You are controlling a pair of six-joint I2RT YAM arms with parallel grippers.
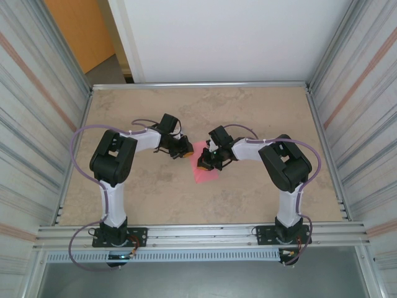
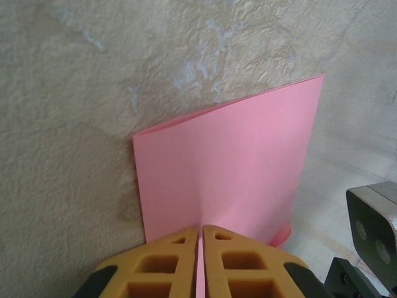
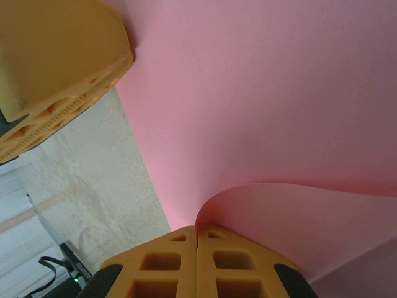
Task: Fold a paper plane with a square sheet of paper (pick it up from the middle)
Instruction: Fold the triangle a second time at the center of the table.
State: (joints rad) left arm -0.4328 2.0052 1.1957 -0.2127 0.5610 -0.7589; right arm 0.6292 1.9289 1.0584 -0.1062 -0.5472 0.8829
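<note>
The left end effector [image 2: 200, 231] is slightly open at one edge of the square sheet of paper [image 2: 229, 161]. The sheet is located at the middle of the bench [image 1: 260, 112], between both arms. A curled flap of the sheet is pinched by the right end effector [image 3: 196, 231].

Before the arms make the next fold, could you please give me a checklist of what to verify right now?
1. Left gripper shut on the sheet of paper: not yet.
2. Right gripper shut on the sheet's curled-up flap: ok.
3. The two grippers apart, not touching each other: ok.
4. Sheet's layers lined up edge to edge: cannot tell.
5. Sheet free of tears where it shows: ok.
</note>
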